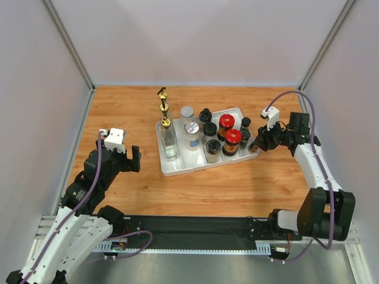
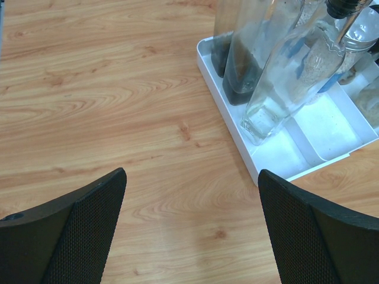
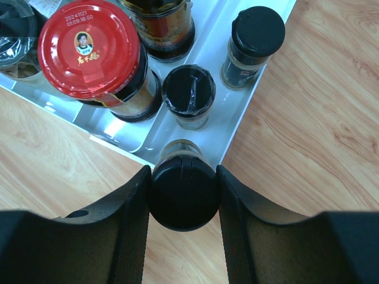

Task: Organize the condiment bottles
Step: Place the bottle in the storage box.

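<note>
A white divided tray (image 1: 177,171) at the table's middle holds the condiment bottles. Tall clear gold-spouted bottles (image 1: 168,139) fill its left side, silver-lidded jars (image 1: 192,127) stand beside them, and two red-lidded jars (image 1: 226,122) are at the right. My right gripper (image 3: 183,171) is shut on a small black-capped spice jar (image 3: 183,192) at the tray's (image 3: 237,124) near right corner. Whether that jar rests on anything cannot be told. Two more black-capped jars (image 3: 188,92) and a red lid (image 3: 89,47) stand in the tray just beyond it. My left gripper (image 2: 192,177) hangs open over bare wood, left of the tray (image 2: 228,100).
White walls and aluminium posts (image 1: 71,47) close in the wooden table on three sides. A black base rail (image 1: 195,228) runs along the near edge. Bare wood lies left, right and in front of the tray.
</note>
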### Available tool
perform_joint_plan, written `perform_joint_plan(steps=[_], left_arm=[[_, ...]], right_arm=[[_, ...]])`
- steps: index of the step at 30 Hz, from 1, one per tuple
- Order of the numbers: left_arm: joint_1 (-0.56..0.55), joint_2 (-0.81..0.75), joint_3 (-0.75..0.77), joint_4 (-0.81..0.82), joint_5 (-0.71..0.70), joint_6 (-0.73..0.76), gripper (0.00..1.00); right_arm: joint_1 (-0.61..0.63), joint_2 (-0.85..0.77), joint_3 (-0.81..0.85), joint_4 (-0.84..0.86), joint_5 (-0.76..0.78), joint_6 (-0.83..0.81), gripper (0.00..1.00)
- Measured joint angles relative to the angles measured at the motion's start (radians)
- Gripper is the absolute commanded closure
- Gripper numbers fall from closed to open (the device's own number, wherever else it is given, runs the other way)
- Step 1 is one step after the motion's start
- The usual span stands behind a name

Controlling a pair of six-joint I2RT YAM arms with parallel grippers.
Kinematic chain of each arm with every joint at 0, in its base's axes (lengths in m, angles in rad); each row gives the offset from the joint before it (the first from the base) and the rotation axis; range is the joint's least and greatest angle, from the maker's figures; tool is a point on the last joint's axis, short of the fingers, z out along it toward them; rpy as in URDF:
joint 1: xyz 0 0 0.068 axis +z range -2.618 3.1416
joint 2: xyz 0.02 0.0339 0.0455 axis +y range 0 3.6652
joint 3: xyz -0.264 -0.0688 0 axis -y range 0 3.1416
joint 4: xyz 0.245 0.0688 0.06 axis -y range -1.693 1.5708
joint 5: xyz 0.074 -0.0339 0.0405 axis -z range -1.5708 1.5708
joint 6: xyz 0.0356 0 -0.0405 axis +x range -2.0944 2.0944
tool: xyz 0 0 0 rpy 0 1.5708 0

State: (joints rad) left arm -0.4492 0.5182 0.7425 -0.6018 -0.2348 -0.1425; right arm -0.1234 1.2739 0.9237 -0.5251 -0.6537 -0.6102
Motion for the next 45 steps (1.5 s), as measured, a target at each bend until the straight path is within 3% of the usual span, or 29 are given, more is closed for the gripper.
perform_joint_plan(steps=[10, 14, 19, 22, 25, 26, 31, 34, 40, 45], left_arm=[[0.0, 0.0, 0.0, 0.0, 0.002, 0.001, 0.0], [0.0, 0.0, 0.0, 0.0, 0.002, 0.003, 0.0], [0.0, 0.0, 0.0, 0.0, 0.003, 0.003, 0.0], [0.0, 0.0, 0.0, 0.0, 0.006, 0.003, 0.0], [0.0, 0.0, 0.0, 0.0, 0.007, 0.003, 0.0], [0.0, 0.0, 0.0, 0.0, 0.008, 0.003, 0.0], [0.0, -0.006, 0.0, 0.0, 0.009, 0.003, 0.0], [0.0, -0.008, 0.0, 0.0, 0.009, 0.003, 0.0], [0.0, -0.01, -0.001, 0.0, 0.002, 0.003, 0.0], [0.022, -0.009, -0.004, 0.005, -0.001, 0.003, 0.0]], right_arm=[[0.023, 0.083, 0.001, 0.082, 0.037, 0.019, 0.96], [0.049, 0.116, 0.0, 0.083, 0.055, 0.014, 0.83], [0.053, 0.135, -0.001, 0.082, 0.075, -0.008, 0.75], [0.053, 0.145, -0.004, 0.082, 0.079, -0.024, 0.64], [0.053, 0.148, -0.014, 0.078, 0.084, -0.037, 0.49], [0.054, 0.148, -0.016, 0.077, 0.085, -0.042, 0.38], [0.054, 0.145, -0.023, 0.077, 0.085, -0.053, 0.18], [0.054, 0.126, -0.025, 0.071, 0.085, -0.055, 0.0], [0.041, -0.006, -0.025, 0.05, 0.108, -0.037, 0.0], [-0.026, -0.172, -0.016, 0.058, 0.168, 0.088, 0.0]])
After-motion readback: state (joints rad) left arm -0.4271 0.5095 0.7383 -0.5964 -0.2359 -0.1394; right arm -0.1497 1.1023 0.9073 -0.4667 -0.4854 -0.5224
